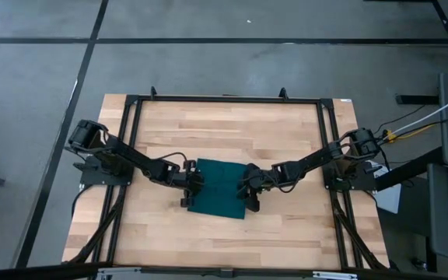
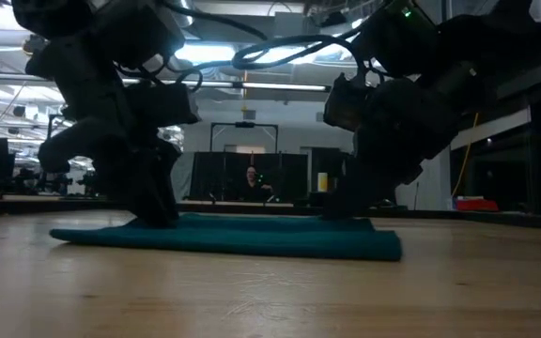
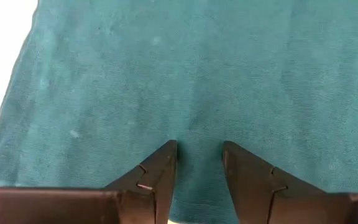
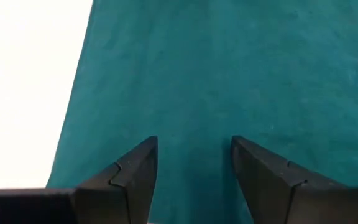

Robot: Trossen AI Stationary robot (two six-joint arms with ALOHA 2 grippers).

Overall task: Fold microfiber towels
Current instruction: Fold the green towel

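A pale wooden table [image 1: 208, 124] of jointed planks fills the foreground of the low view, smooth and faintly glossy. On it, near the middle, lies one teal-green towel [image 1: 220, 189], flat, soft and finely napped, a rough square with slightly rounded corners. From table height it reads as a thin, low slab, thicker at its right end.

Two dark arms reach in from opposite sides and meet at the towel. The left gripper [image 3: 199, 152] sits low over the towel's left edge; its two dark, wedge-shaped fingers [image 3: 160, 171] stand parted with bare cloth showing in the gap, and they grip nothing. The right gripper [image 4: 194, 149] sits over the towel's right edge; its fingers [image 4: 260, 171] are likewise apart, cloth visible between them, nothing pinched. Whether either set of tips touches the fabric cannot be told.

In the low view the bulky arm housings block only small parts of the towel's far edge.

A black metal frame [image 1: 224, 99] runs around the tabletop. Yellow and white cables [image 1: 418, 120] trail off to the right of the table. Grey floor [image 1: 37, 78] with dark lines surrounds it.

Far behind, in a dim room with strip lights, a person [image 2: 252, 180] sits at a desk.
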